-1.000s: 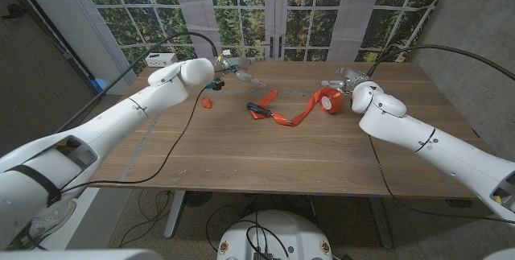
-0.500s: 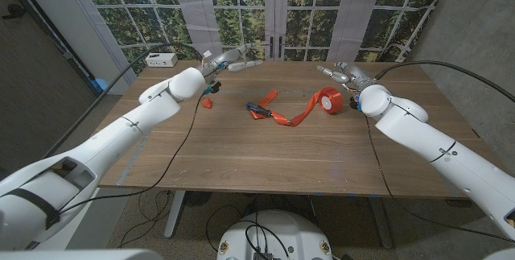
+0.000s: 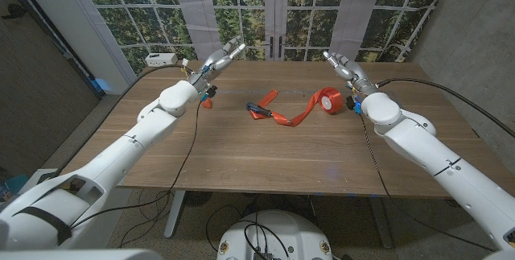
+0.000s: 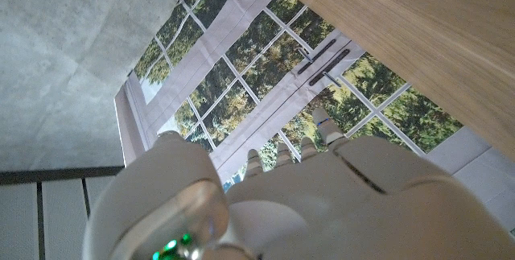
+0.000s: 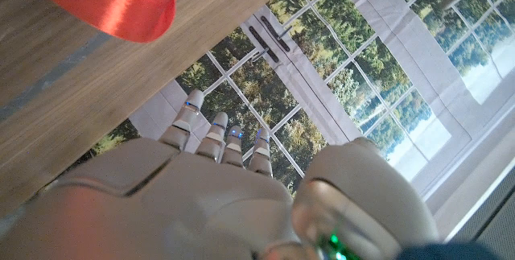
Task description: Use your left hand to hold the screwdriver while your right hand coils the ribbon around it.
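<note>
Hands: left hand (image 3: 219,57) spread, right hand (image 3: 341,65) spread | screwdriver (image 3: 258,110), ribbon (image 3: 299,109) mid-table, untouched

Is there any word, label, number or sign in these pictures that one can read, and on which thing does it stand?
None can be read.
Ribbon roll: no print visible.
Screwdriver: too small to show any marking.
White box at the table's far left corner: any label is too small to read.
Both hands: green lights by the wrists, no text.
</note>
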Robot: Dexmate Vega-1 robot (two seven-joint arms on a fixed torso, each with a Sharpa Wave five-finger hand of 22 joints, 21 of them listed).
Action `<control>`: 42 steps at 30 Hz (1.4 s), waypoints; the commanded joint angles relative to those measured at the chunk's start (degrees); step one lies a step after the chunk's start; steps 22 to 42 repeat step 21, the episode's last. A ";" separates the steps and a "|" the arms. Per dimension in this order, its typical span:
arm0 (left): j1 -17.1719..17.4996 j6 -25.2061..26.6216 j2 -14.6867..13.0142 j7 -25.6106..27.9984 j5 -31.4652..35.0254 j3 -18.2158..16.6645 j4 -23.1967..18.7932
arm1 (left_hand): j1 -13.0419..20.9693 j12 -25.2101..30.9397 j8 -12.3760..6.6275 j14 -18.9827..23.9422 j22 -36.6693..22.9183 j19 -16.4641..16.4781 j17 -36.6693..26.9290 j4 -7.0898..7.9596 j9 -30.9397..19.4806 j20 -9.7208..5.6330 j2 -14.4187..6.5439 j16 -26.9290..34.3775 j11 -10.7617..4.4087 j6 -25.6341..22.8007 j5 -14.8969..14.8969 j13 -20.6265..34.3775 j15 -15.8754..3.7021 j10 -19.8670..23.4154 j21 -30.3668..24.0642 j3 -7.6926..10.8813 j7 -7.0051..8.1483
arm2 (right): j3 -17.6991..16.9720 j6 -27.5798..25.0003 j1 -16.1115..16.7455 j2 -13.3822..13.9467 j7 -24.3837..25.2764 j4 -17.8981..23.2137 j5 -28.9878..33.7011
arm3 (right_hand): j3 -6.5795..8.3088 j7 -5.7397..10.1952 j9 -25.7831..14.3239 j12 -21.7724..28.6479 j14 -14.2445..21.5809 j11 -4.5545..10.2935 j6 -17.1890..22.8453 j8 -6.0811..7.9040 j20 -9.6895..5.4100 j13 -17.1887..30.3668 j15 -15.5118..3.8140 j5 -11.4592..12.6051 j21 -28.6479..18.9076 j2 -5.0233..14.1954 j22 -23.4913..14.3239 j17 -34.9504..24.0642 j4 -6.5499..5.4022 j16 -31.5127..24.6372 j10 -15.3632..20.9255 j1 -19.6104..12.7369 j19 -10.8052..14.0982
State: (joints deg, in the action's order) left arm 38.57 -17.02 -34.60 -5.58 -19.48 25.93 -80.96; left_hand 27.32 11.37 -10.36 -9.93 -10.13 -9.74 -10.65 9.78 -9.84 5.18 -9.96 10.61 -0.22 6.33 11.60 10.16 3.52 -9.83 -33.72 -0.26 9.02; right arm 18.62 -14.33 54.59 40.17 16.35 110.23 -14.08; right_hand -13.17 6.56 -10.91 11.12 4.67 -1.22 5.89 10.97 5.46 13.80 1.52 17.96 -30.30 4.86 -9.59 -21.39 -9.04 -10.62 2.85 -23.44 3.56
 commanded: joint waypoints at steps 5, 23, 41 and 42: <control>5.09 -4.76 4.53 -0.85 -14.20 -4.46 2.71 | -4.04 0.92 0.37 -2.85 -0.08 -5.32 0.26 0.21 -0.07 -1.38 0.07 0.95 -0.74 0.76 1.14 -0.05 -1.88 1.70 0.49 -0.65 -1.25 | -4.07 24.18 3.54 -6.71 -2.14 -9.91 -12.43 | -1.19 -0.32 -0.01 0.77 1.06 -1.31 1.85 0.62 -2.70 -1.01 -1.15 -0.28 0.45 0.16 -0.08 1.82 0.16 -0.68 2.89 1.55 3.12; 7.35 -6.42 3.42 -3.87 -18.40 -6.67 5.87 | -6.05 0.01 0.25 -3.04 -0.06 -4.39 0.38 0.22 -0.02 -2.21 -0.40 0.48 -0.27 1.95 1.86 -0.07 -2.36 0.29 1.02 -0.47 -3.06 | -5.36 23.06 8.72 -8.07 7.79 -2.48 -11.01 | -1.50 -1.40 0.08 0.96 2.11 -1.85 3.21 0.81 -2.92 -1.63 -1.43 -0.13 1.09 0.68 -0.03 3.22 0.28 -0.95 4.25 2.31 4.45; 7.35 -6.42 3.42 -3.87 -18.40 -6.67 5.87 | -6.05 0.01 0.25 -3.04 -0.06 -4.39 0.38 0.22 -0.02 -2.21 -0.40 0.48 -0.27 1.95 1.86 -0.07 -2.36 0.29 1.02 -0.47 -3.06 | -5.36 23.06 8.72 -8.07 7.79 -2.48 -11.01 | -1.50 -1.40 0.08 0.96 2.11 -1.85 3.21 0.81 -2.92 -1.63 -1.43 -0.13 1.09 0.68 -0.03 3.22 0.28 -0.95 4.25 2.31 4.45; 7.35 -6.42 3.42 -3.87 -18.40 -6.67 5.87 | -6.05 0.01 0.25 -3.04 -0.06 -4.39 0.38 0.22 -0.02 -2.21 -0.40 0.48 -0.27 1.95 1.86 -0.07 -2.36 0.29 1.02 -0.47 -3.06 | -5.36 23.06 8.72 -8.07 7.79 -2.48 -11.01 | -1.50 -1.40 0.08 0.96 2.11 -1.85 3.21 0.81 -2.92 -1.63 -1.43 -0.13 1.09 0.68 -0.03 3.22 0.28 -0.95 4.25 2.31 4.45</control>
